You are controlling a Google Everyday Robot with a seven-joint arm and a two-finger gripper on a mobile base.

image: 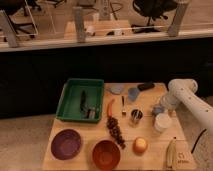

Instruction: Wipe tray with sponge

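The green tray (67, 102) sits at the back left of the wooden table, with dark utensils (85, 103) lying in it. The light-blue sponge (158, 109) lies on the right side of the table, just behind a white cup (161, 122). My white arm (181, 91) reaches in from the right and bends down. My gripper (161, 105) is right at the sponge, at or just above its top. The tray is well to the left of the gripper.
A blue-grey rounded cup (133, 93), a flat grey-blue piece (116, 89) and a black object (146, 86) lie at the back. A metal cup (136, 116), carrot (110, 106), grapes (116, 131), purple bowl (66, 144), brown bowl (106, 154), round fruit (140, 145) and banana (171, 152) fill the front.
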